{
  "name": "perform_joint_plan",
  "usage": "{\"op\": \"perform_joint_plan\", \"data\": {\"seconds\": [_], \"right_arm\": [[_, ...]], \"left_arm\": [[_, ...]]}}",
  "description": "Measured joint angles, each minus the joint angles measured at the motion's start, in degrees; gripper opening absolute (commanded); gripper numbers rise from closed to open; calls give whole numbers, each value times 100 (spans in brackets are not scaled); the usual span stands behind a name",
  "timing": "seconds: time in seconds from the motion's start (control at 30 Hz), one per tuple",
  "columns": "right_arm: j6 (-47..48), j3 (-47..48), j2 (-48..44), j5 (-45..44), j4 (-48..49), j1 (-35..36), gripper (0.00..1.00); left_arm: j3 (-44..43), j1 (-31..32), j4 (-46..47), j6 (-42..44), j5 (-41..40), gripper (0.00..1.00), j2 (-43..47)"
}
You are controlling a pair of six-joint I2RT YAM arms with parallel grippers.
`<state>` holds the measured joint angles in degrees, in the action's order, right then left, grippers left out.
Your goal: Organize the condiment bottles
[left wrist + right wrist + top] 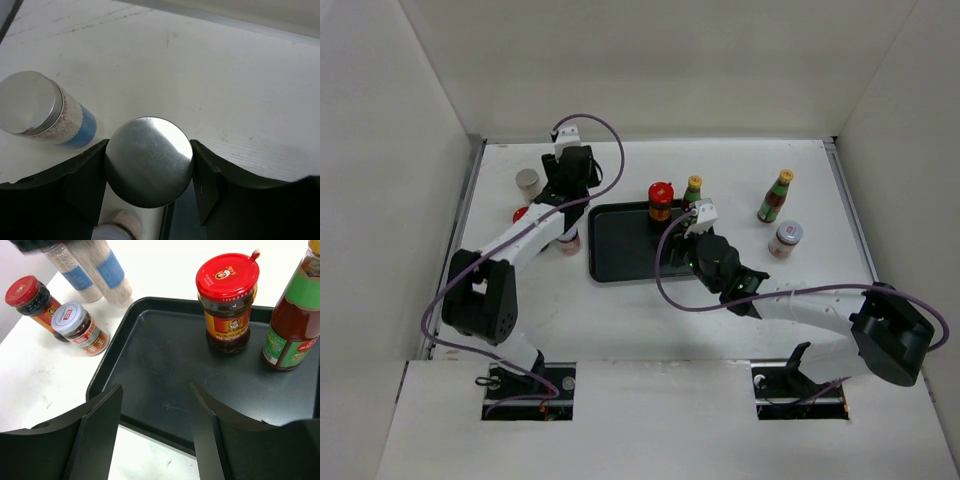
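Observation:
My left gripper (573, 174) is shut on a silver-capped shaker (148, 161), holding it off the table left of the black tray (620, 255). A second shaker (40, 110) stands further left (527, 181). A red-lidded jar (29, 299) and a short pale-lidded jar (80, 327) stand by the tray's left edge. Another red-lidded jar (227, 300) and a green yellow-capped bottle (292, 320) stand on the tray's far side. My right gripper (155, 405) is open and empty above the tray's near edge.
On the table right of the tray stand a second green yellow-capped bottle (775, 196) and a pale-lidded jar (785, 238). White walls close in the table at the back and on both sides.

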<state>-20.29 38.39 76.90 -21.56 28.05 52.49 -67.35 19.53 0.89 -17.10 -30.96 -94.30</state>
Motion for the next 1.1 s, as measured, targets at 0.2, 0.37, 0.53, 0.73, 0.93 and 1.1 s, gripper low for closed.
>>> {"op": "perform_joint_plan", "data": {"seconds": [0.2,0.37,0.53,0.73,0.93,1.1], "right_arm": [[-20,-105,-42,-13,111,-96,60],[-81,-422,-358,-162,122,-284,60],[-223,-636,-809,-295,289,-540,60],[-417,-737,-1014,-365,343,-824,61],[-481,-750,-1005,-365,337,-859,61],[-503,-748,-977,-356,339,-866,62]], "left_arm": [[22,675,369,188,-20,37,949],[472,1217,804,-61,85,37,1093],[673,1475,737,-271,291,37,507],[756,1661,822,-330,356,37,66],[728,1773,1231,-258,321,38,-208],[684,1779,1414,-149,236,42,-326]]}}
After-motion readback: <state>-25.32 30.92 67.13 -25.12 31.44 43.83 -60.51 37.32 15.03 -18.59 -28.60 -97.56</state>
